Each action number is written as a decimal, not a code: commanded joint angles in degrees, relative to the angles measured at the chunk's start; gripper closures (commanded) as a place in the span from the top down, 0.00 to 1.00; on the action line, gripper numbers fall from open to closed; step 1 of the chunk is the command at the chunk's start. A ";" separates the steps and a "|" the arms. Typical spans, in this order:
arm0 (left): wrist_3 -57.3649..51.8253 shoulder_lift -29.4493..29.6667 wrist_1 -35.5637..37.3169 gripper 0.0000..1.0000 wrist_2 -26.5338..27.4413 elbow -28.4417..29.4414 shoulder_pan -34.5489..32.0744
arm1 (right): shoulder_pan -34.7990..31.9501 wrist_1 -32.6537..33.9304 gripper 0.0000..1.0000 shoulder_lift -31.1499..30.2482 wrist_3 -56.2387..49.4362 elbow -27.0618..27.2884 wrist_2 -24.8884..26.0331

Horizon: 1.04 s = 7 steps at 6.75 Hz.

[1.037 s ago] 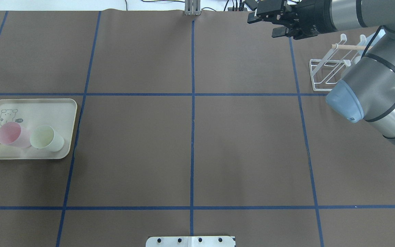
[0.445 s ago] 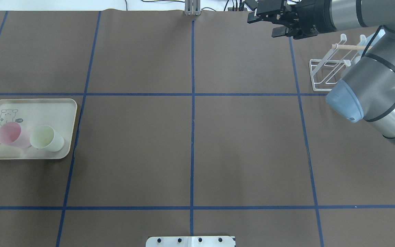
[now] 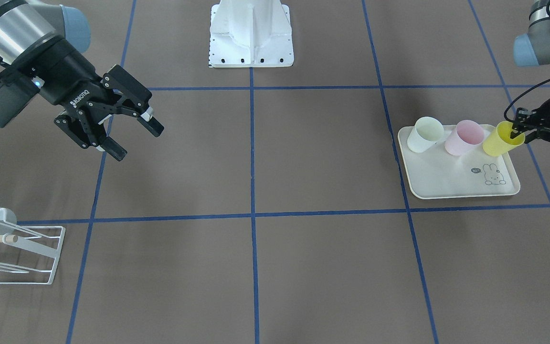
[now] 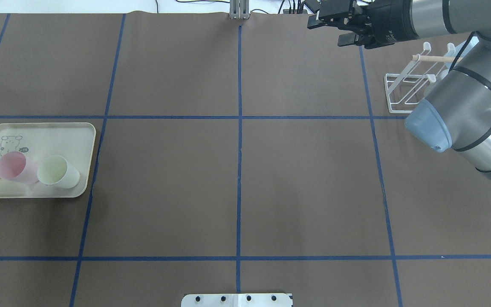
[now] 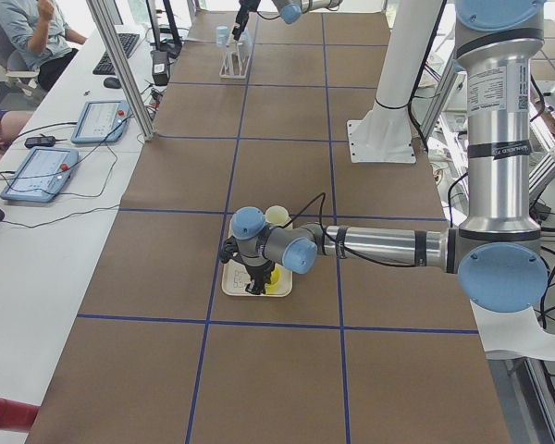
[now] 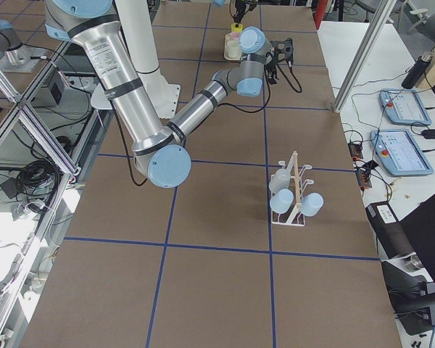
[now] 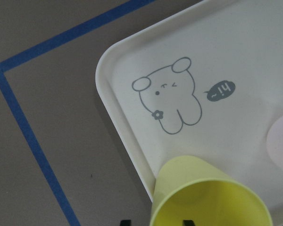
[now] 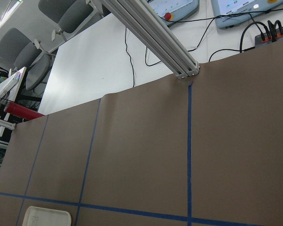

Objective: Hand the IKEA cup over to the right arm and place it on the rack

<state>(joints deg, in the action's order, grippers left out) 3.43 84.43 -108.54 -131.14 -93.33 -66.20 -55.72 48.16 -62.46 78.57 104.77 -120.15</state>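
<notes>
front-facing view: left claw (image 3: 517, 129) straddles yellow cup (image 3: 498, 143) rim, on tray (image 3: 447, 184).

left gripper (image 3: 519, 130) lowered at the edge of the tray (image 3: 447, 188), fingers slightly parted, right gripper (image 3: 139, 142) held aloft well apart from it, jaws spread wide

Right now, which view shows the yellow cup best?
Exterior front-facing: the whole yellow cup shows on the tray, with the left gripper at its rim. Overhead crops it at the edge, the left wrist view cuts off its rim, and side views show it tiny.
</notes>
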 commanded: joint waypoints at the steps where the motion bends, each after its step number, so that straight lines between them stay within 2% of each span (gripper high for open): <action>1: 0.00 0.03 0.34 0.06 -0.35 -0.09 0.73 | 0.00 0.00 1.00 0.15 0.00 0.00 0.00; 2: 0.00 -0.23 0.86 0.00 -0.35 -1.14 0.64 | 0.00 0.00 1.00 0.06 0.00 0.09 0.00; 3: -0.09 -0.84 4.78 0.00 -0.17 -4.80 0.38 | -0.09 0.00 1.00 0.06 0.00 0.09 -0.09; 4: -0.09 -0.59 11.96 0.00 0.96 -10.06 -0.93 | -0.09 0.00 1.00 0.06 0.00 0.09 -0.09; 5: 0.09 1.59 16.82 0.00 5.15 -12.72 -6.69 | -0.09 0.00 1.00 0.06 0.00 0.09 -0.09; 6: 0.18 3.87 17.04 0.00 8.93 -12.75 -11.36 | -0.09 0.00 1.00 0.15 0.00 0.17 -0.18; 7: 6.01 7.38 17.04 0.00 12.80 -12.14 -12.62 | -0.09 0.00 1.00 0.15 0.00 0.09 -0.18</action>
<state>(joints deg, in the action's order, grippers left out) 5.09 88.35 -92.26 -122.72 -105.48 -75.96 -55.81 48.16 -62.35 78.57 104.90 -120.29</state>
